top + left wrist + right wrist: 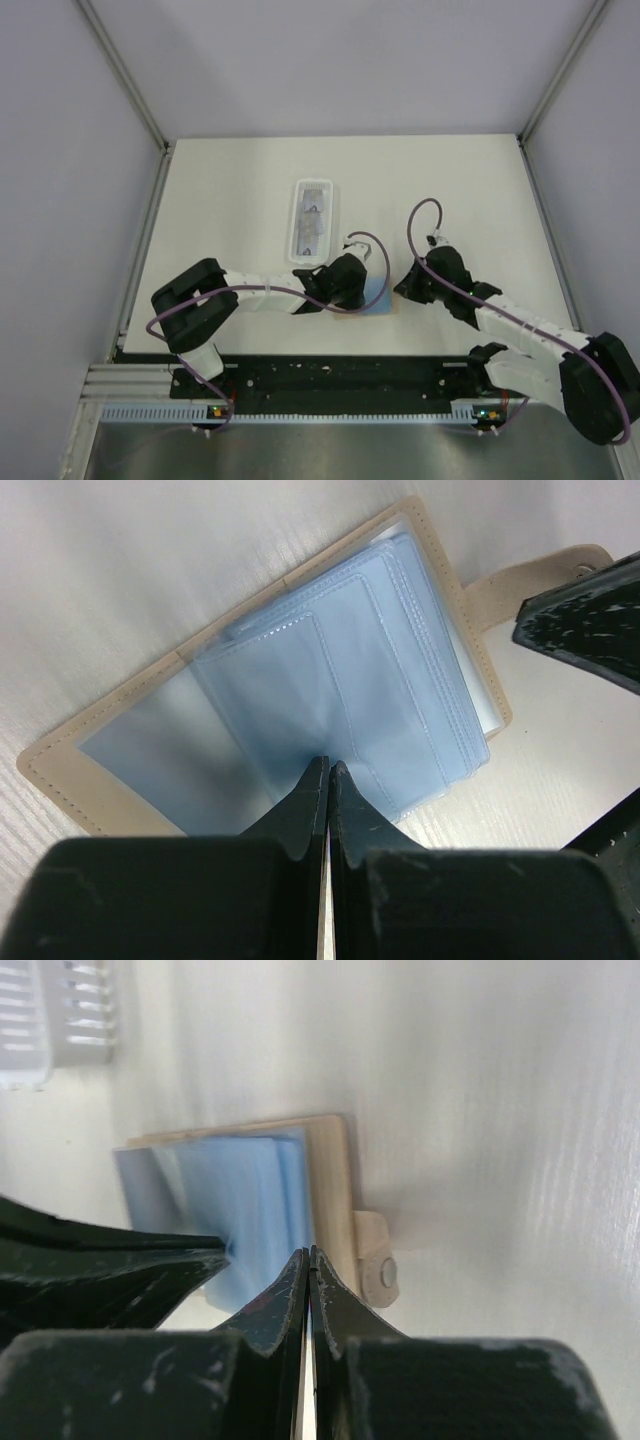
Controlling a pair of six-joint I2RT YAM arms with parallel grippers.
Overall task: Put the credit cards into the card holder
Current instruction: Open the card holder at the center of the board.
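White tabletop, grey walls on three sides. Both my grippers sit low at the card holder (379, 296), which lies open with its blue sleeves up, near my edge of the table. My left gripper (327, 772) has its fingers pressed together and holds nothing; the tips seem to rest on the sleeves near the fold. My right gripper (308, 1257) is likewise pinched together and empty, its tips just beside the tan edge where the closing tab (378, 1268) sticks out. The credit cards (313, 222) are elsewhere. They lie in the clear tray (294, 240), just beyond the holder and to my left, its long axis running away from me. My left arm is nearer, so I judge the reach is its job, fingers parted first.
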